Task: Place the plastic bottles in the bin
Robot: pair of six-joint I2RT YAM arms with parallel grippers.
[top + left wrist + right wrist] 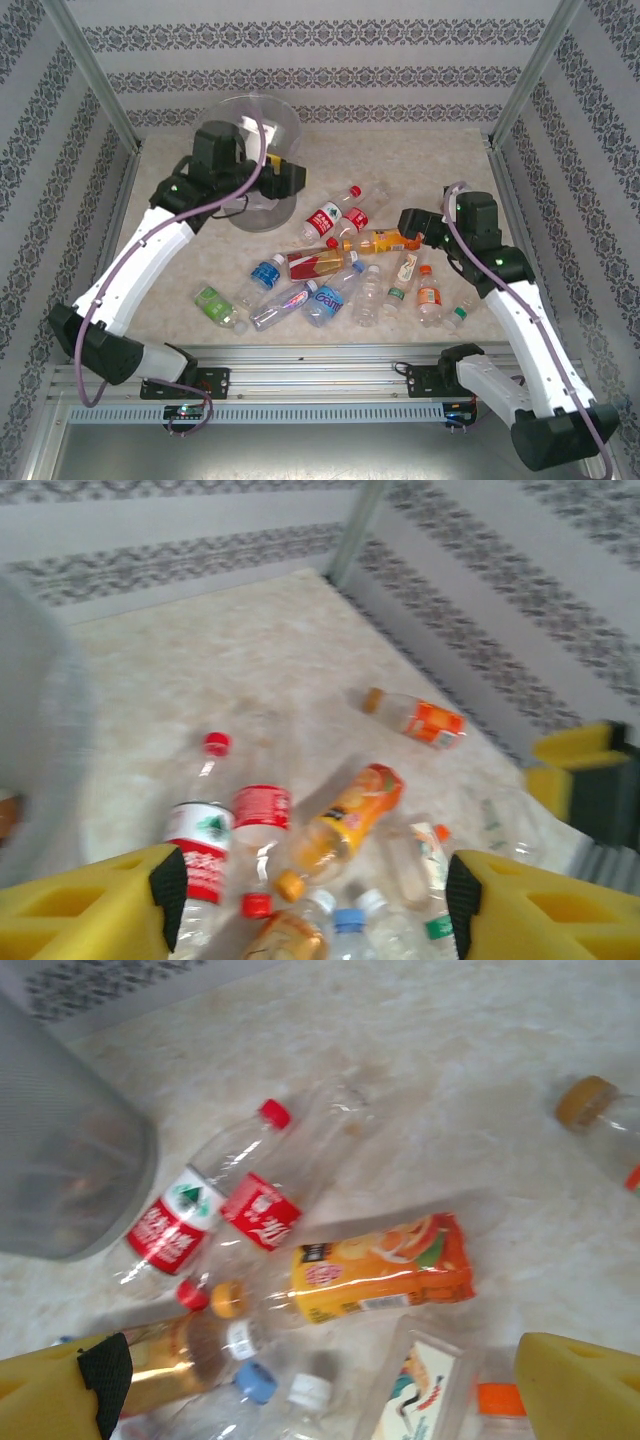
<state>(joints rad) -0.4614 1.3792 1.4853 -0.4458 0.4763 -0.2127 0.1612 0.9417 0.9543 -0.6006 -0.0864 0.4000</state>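
Observation:
Several plastic bottles (340, 265) lie in a heap on the table's middle. Among them are an orange-labelled one (385, 240) (380, 1265) (350, 815) and two red-labelled ones (325, 218) (170, 1220). The bin (215, 115) stands at the back left, and its grey wall (70, 1170) is in the right wrist view. My left gripper (290, 178) (315, 890) hangs at the bin's right rim, open, nothing between its yellow fingers (90, 905). My right gripper (412, 222) (315, 1390) hovers open just right of the orange-labelled bottle, holding nothing.
A green-labelled bottle (215, 305) and a blue-labelled one (267, 271) lie nearer the left arm. Another bottle with an orange label (428, 295) lies in front of the right arm. Metal posts (525, 70) and patterned walls close in the table. Bare tabletop (420, 160) lies behind the heap.

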